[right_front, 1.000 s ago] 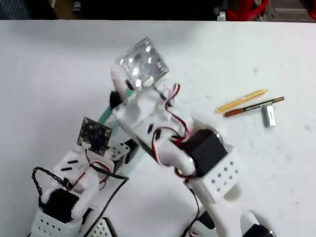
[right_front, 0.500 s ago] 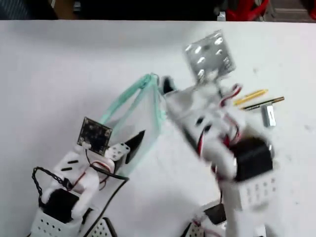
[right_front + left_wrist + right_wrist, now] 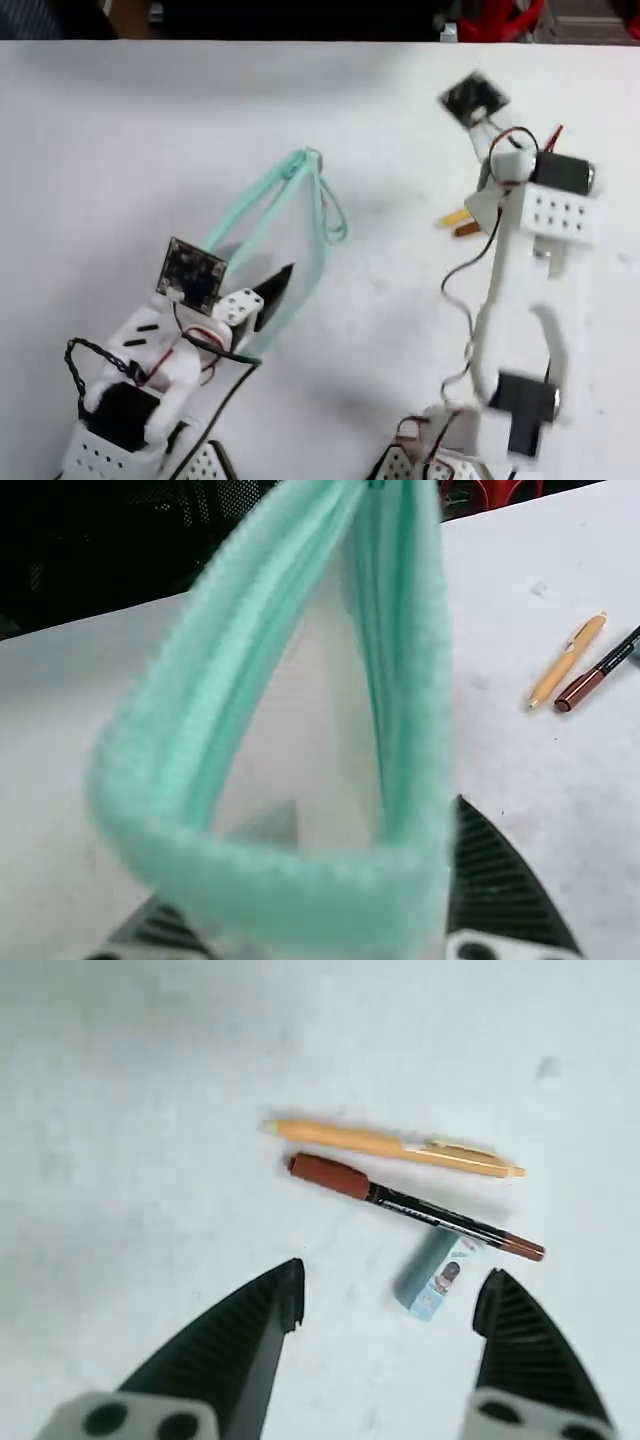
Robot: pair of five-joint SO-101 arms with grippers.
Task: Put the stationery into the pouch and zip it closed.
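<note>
Right gripper (image 3: 392, 1278) swung off the mint-trimmed clear zip pouch (image 3: 262, 195). It now hangs wide open and empty over the orange pen (image 3: 390, 1145), brown marker (image 3: 415, 1208) and small pale-blue eraser (image 3: 435, 1275), well apart from the pouch. Left gripper (image 3: 258, 295) clamps the pouch rim, propping the mouth open for loading.

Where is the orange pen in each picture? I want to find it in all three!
High view: orange pen pokes out from under the right arm, right of the pouch.
Left wrist view: orange pen on the table beside the pouch.
Right wrist view: orange pen on the table beyond the open right tool.
Shared landmark: the brown pen lies alongside it.
</note>
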